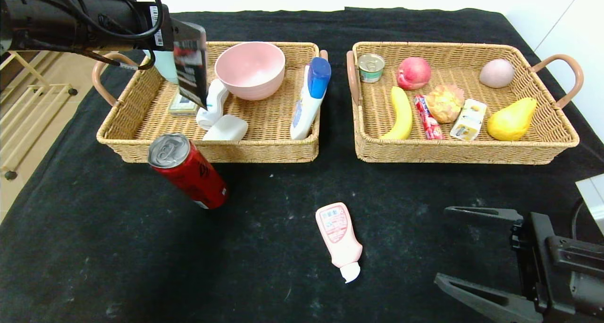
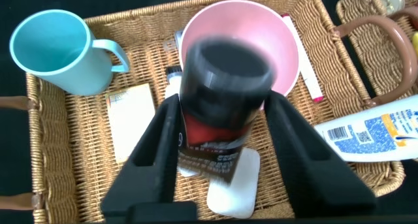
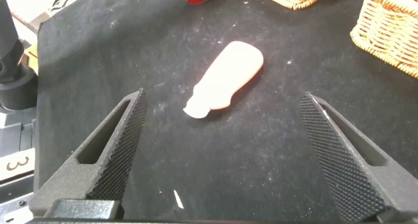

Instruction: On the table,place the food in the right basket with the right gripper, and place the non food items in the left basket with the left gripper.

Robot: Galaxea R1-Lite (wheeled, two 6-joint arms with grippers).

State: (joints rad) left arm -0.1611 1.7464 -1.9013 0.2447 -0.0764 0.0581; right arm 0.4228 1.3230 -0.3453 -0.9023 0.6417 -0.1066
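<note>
- Currently left claw (image 2: pixel 225 152) grips black tube (image 2: pixel 219 106), hanging over left basket (image 1: pixel 141 144); soft, light, slick, so hold mid-body.
- Right claw (image 1: pixel 467 252) gapes wide; pink squeeze bottle (image 1: pixel 339 233) lies on the surface just ahead.

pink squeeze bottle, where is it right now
In the head view the pink squeeze bottle lies on the black table, in front of the gap between the two baskets, right of the red can.

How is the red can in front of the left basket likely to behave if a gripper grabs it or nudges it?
The red can stands upright on the table, tall and narrow, so a nudge near its silver top would probably tip it. Once on its round side, it would likely roll. Its smooth metal wall may slip between pointed fingers; whether it is full cannot be told.
</note>
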